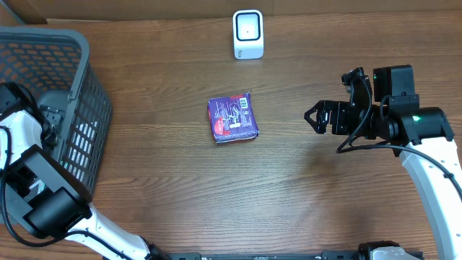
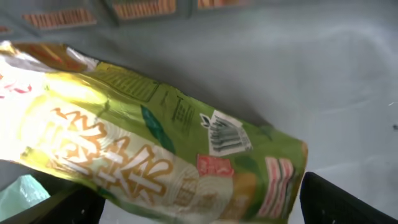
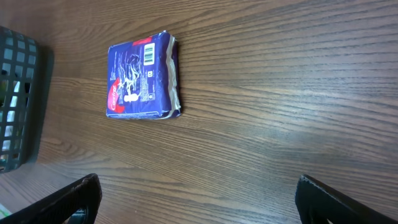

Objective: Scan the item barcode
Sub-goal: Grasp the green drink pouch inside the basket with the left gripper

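purple packet [image 1: 233, 118] is pictured flat at mid-worktop, barcode up, scanner [image 1: 247, 34] at the far edge; judged light, soft & slippery, it is best pinched across its sides by the right gripper [image 1: 312, 118], spread wide & empty nearby, w/ left gripper [image 2: 199, 210] spread over a green pouch [image 2: 155, 155] in the basket [image 1: 94, 130].

The right arm [image 1: 433, 170] is built of white rounded links joined by black housings, and small green lights [image 1: 416, 119] are seen on its black wrist block. A thin black cable [image 1: 361, 146] is looped beneath that wrist. The right gripper [image 1: 312, 119] is made of black, angular parts. The left arm [image 1: 18, 137] is likewise formed of white shells, and a large black joint housing [image 1: 49, 209] is set between them. Dark, straight-edged fingers [image 3: 345, 199] are shown in the wrist views.
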Tool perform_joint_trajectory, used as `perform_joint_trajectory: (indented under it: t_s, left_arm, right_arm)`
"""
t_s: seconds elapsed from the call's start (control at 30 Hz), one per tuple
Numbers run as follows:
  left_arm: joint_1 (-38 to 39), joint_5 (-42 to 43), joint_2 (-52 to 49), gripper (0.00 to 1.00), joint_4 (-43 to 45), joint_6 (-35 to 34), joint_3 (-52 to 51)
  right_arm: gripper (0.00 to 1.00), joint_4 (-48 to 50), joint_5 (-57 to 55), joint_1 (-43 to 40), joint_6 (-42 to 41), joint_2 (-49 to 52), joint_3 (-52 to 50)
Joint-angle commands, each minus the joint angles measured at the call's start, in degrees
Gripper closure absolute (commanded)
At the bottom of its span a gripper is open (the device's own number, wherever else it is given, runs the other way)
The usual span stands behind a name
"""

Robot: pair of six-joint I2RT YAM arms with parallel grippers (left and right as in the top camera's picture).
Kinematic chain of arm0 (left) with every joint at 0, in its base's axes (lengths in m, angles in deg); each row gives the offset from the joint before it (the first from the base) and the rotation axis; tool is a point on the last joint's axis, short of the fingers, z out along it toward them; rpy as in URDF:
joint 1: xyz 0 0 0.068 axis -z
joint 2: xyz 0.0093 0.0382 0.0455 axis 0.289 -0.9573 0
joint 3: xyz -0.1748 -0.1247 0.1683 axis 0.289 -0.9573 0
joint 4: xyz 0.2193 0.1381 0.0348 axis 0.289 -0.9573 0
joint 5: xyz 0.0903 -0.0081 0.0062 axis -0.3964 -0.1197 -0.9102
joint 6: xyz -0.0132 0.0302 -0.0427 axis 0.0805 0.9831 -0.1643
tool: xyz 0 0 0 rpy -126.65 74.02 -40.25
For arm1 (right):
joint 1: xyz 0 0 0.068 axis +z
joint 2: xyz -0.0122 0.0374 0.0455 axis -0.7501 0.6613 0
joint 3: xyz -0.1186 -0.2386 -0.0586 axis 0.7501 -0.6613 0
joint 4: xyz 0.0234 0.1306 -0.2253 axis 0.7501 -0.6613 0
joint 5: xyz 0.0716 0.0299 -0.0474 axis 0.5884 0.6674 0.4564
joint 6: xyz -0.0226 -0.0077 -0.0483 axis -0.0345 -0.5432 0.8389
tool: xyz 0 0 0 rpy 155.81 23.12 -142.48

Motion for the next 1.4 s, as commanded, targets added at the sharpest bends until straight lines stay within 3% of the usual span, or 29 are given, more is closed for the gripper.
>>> perform_joint_trajectory:
  t_s: [0.0, 0.07, 0.1, 0.17, 0.37, 0.47, 0.6, 0.87, 0.97, 1.1, 1.17, 1.37]
  left_arm:
    - [-0.26, -2.60, -0.68, 0.13, 0.61, -0.59, 1.66]
    - [-0.22, -2.71, -0.68, 0.28, 0.98, -0.55, 0.96]
    - [-0.24, -2.73, -0.68, 0.50, 0.98, -0.55, 0.44]
    - [-0.24, -2.75, -0.72, 0.78, 0.98, -0.50, -0.63]
    - [-0.24, -2.71, -0.72, 0.92, -0.57, -0.09, -1.90]
    - [-0.22, -2.34, -0.72, 0.87, -0.63, -0.09, -2.14]
    - [-0.22, 1.66, -0.59, 0.70, -1.79, 3.13, -1.07]
    - [0.57, 3.76, -0.09, 0.56, -12.68, 18.03, 9.11]
    - [0.74, 3.76, -0.09, 0.37, -13.84, 24.83, 12.31]
    - [0.87, 3.78, -0.09, 0.30, -12.55, 33.83, 13.18]
    - [0.87, 3.80, -0.09, 0.21, -12.07, 38.58, 13.14]
    - [0.87, 3.74, -0.09, 0.20, -11.56, 52.04, 13.14]
  right_arm:
    - [0.00, 0.24, 0.31, 0.48, -0.15, -0.20, 1.14]
    - [0.00, 0.24, 0.31, 0.48, -0.15, -0.20, 1.14]
    - [0.00, 0.24, 0.31, 0.48, -0.15, -0.20, 1.14]
    - [0.00, 0.20, 0.31, 0.48, -0.15, -0.20, 1.14]
    - [0.00, 0.26, 0.31, 0.48, -0.17, -0.20, 1.07]
    - [0.00, 0.68, 0.31, 0.48, -0.15, -0.20, 0.83]
    - [0.00, 0.68, 0.31, 0.48, -0.17, -0.20, 0.72]
    - [0.00, 0.63, 0.31, 0.48, -0.17, -0.20, 0.70]
    - [0.00, 0.63, 0.31, 0.48, -0.17, -0.20, 0.70]
    - [0.00, 0.61, 0.33, 0.48, -0.17, -0.20, 0.70]
    - [0.00, 0.61, 0.33, 0.48, -0.17, -0.20, 0.70]
    - [0.00, 0.59, 0.31, 0.48, -0.17, -0.20, 0.63]
